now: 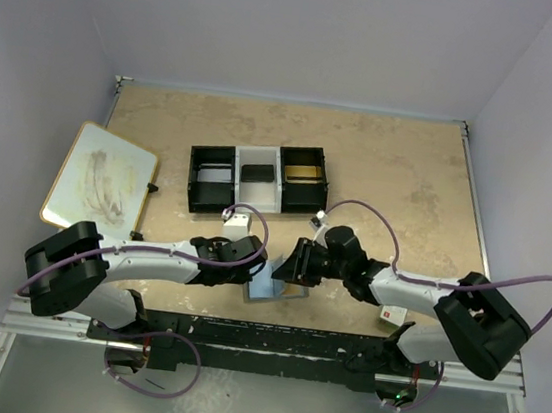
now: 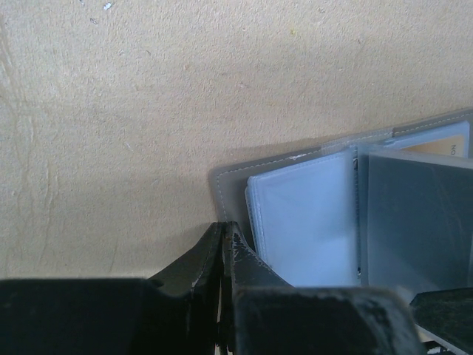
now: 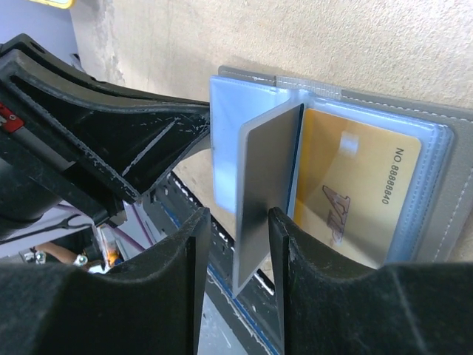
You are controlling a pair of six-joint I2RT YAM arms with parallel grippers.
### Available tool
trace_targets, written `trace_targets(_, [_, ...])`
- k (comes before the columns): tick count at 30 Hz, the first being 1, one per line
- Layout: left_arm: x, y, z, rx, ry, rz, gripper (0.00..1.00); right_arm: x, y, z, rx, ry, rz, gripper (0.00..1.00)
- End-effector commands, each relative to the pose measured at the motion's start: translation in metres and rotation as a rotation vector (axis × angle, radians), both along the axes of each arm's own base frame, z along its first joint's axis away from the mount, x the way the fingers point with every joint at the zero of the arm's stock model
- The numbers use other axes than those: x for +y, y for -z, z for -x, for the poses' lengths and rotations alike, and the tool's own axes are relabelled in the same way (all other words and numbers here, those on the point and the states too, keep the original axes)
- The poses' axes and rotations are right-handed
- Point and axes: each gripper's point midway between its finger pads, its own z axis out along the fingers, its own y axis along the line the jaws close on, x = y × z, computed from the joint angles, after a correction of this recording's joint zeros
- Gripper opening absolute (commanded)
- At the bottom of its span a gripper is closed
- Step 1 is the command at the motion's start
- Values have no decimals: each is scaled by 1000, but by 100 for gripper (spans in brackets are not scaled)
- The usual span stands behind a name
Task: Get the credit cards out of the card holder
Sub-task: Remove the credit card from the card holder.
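Lying open at the near edge of the table (image 1: 412,163), the card holder (image 1: 266,288) is running left-right; the left gripper (image 2: 222,244) is sitting clenched at its corner, and the right gripper (image 3: 238,214) is gaping around an upright grey leaf (image 3: 266,185).

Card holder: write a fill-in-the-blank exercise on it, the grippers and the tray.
1. The card lying flat in the card holder is ____ in colour.
2. The right gripper, jaws apart, straddles an upright leaf coloured ____.
3. The left gripper meets the card holder's edge with jaws ____.
4. The tray has ____ compartments.

Missing words: gold; grey; shut; three.
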Motion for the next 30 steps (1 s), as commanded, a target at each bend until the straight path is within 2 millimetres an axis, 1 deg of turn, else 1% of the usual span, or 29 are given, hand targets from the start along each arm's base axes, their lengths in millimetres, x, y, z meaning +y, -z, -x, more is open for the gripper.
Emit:
trace_targets(1, [-17, -18, -10, -38, 10, 53, 0, 20, -25, -9, -59, -54, -88, 41])
trace_targets(10, [-16, -20, -10, -38, 5, 52, 0, 27, -27, -12, -67, -85, -95, 45])
trace_targets(14, [-14, -22, -11, -46, -5, 50, 0, 27, -25, -11, -61, -86, -88, 47])
trace_targets(18, [-10, -28, -12, -62, -28, 55, 0, 21, -24, -13, -60, -63, -49, 47])
trace_targets(22, [-8, -41, -14, -85, -41, 78, 7, 11, -26, -24, -92, 7, 20, 46])
trace_targets(24, [-8, -49, -16, -103, -49, 97, 14, 6, -27, -29, -115, 33, 44, 46])
trace_targets(28, [-10, -71, -21, -144, -59, 146, 32, -4, -23, -36, -139, 96, 80, 46])
trace_targets(30, [-14, -82, -22, -160, -51, 172, 36, -6, -24, -36, -151, 108, 65, 47])
